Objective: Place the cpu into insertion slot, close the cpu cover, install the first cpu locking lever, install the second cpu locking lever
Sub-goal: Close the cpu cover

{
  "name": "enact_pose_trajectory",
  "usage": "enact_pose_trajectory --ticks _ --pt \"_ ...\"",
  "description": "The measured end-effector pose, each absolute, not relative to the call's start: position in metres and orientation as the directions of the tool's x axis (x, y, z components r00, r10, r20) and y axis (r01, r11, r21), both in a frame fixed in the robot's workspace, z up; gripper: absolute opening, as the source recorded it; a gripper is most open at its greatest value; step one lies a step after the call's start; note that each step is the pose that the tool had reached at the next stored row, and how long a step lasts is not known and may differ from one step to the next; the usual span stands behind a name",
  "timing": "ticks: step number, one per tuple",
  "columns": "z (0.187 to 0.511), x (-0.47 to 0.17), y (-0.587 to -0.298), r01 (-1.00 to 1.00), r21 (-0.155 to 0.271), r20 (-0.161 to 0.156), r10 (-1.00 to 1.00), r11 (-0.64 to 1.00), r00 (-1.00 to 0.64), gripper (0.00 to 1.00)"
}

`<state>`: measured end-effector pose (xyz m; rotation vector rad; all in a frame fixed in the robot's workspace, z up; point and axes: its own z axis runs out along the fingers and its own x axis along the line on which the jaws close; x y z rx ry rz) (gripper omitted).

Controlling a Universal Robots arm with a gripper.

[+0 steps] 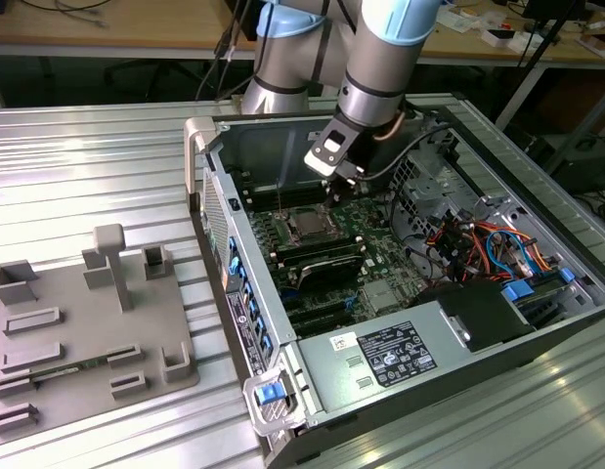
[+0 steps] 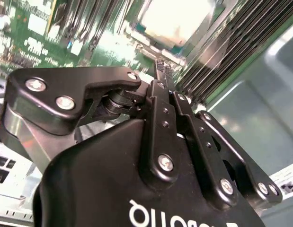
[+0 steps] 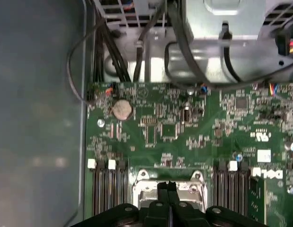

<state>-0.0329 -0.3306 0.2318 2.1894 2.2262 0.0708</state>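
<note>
The gripper (image 1: 333, 193) is held pointing down into the computer case (image 1: 220, 227), jaws pressed together, just above the cpu cover (image 3: 145, 193)

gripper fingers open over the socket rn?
No, in the first wrist view the gripper has its two fingertips pressed together, with no gap between them, above the insertion slot.

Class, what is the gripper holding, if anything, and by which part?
Nothing is held: the gripper is shut, fingertips pressed together and bare, close to the cpu cover.
</note>
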Motion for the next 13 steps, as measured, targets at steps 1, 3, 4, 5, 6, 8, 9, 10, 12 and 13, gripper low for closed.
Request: enact_pose_trajectory --ticks 1,3,4,5,6,8,9,10,12,13 --pt "0.231 -0.035 -0.330 0.999 0.045 0.019 1.000 0.016 -0.017 0.11" --pt "0.230 -0.039 -0.330 0.999 0.045 0.019 1.000 0.016 -0.017 0.11" --pt "0.230 -0.041 -0.330 0.999 0.045 0.019 1.000 0.016 -0.017 0.11" --pt "0.229 -0.044 -0.330 0.999 0.045 0.019 1.000 0.016 -0.017 0.11" --pt "0.229 -0.046 -0.330 0.999 0.045 0.020 1.000 0.016 -0.017 0.11" --pt "0.227 -0.053 -0.330 0.999 0.045 0.020 1.000 0.016 -0.017 0.11" --pt "0.226 -0.056 -0.330 0.999 0.045 0.020 1.000 0.016 -0.017 0.11" --pt "0.226 -0.060 -0.330 0.999 0.045 0.020 1.000 0.016 -0.017 0.11" --pt "0.224 -0.067 -0.330 0.999 0.045 0.020 1.000 0.016 -0.017 0.11" --pt "0.223 -0.069 -0.330 0.999 0.045 0.020 1.000 0.017 -0.018 0.11"
